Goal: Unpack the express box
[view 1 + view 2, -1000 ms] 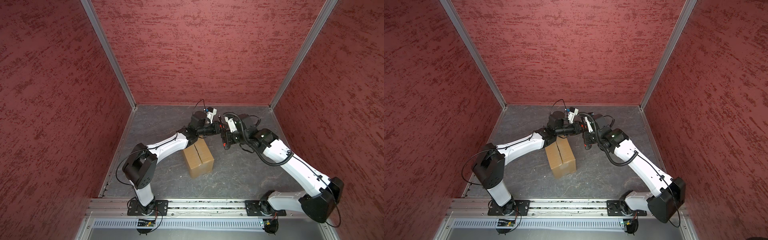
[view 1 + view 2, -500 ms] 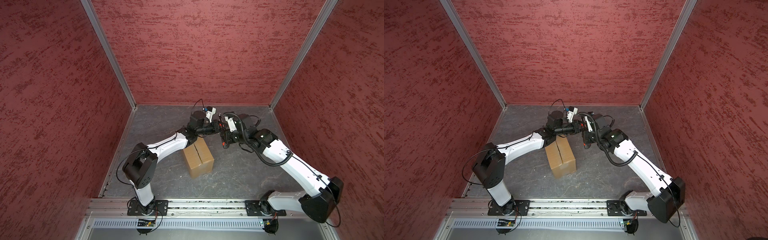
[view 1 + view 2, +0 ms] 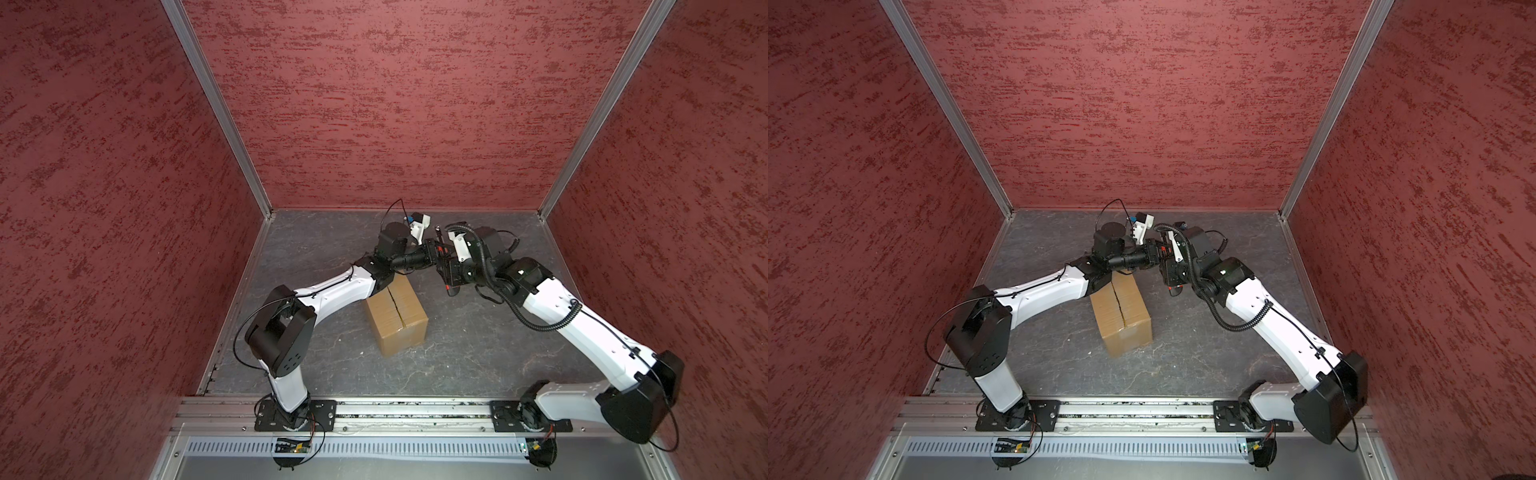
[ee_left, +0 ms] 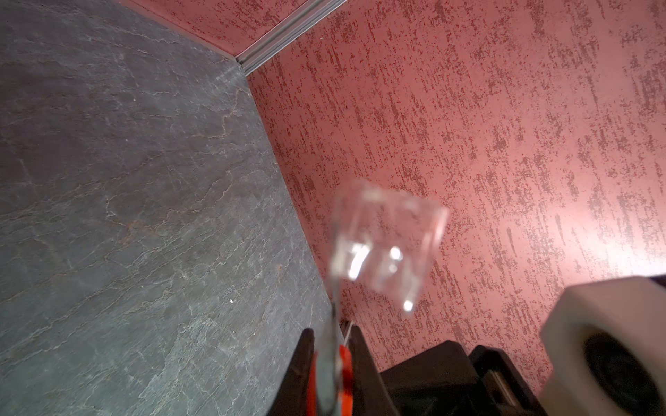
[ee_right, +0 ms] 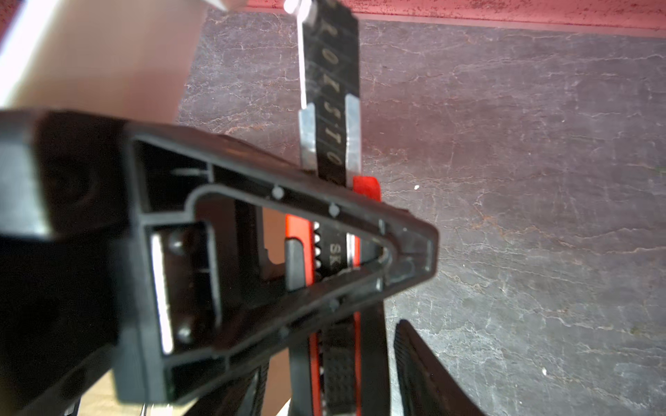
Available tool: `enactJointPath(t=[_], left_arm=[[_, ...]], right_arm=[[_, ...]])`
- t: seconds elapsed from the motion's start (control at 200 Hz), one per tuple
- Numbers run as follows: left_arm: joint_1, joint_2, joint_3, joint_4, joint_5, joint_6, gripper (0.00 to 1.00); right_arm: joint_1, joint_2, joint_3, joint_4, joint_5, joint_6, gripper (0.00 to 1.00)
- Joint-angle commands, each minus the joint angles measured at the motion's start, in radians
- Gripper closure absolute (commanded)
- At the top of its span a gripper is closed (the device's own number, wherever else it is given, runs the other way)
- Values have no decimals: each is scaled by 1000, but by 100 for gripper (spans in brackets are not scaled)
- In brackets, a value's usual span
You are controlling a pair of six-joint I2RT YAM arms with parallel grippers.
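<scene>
The express box [image 3: 397,316] sat closed mid-way across the tabletop [image 3: 457,353], just near of your tools. Your left tool [image 4: 331,360] pinched the utility knife [image 5: 331,108], blade bared. Your right tool [image 3: 446,268] stood spread around its handle. A shallow pinch could let it swivel or drop.

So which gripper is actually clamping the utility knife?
The left gripper: shut on the utility knife, while the right gripper shows a gap beside it.

The express box [image 3: 397,316] is matt brown cardboard, the floor [image 3: 457,353] matt veined grey stone-like slab, the walls [image 3: 395,104] rough red plaster-like, and the utility knife [image 5: 331,162] red plastic with a bare metal blade channel.
</scene>
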Motion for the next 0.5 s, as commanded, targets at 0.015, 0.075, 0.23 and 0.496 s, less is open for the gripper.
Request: enactJointPath(t=[0.015,0.075,0.23,0.496], left_arm=[[-17,-20,-11,38,35,-7,100],[-22,-21,-13,36,36,-7,100],[-33,-18,-17,41,34,-13,100],[-44,-16,-25,54,39,-26,100]], right_arm=[[5,11,17,33,32,-7,44],[5,17,26,32,35,-11,45],[4,33,43,32,45,-20,51],[2,41,36,50,64,-15,64]])
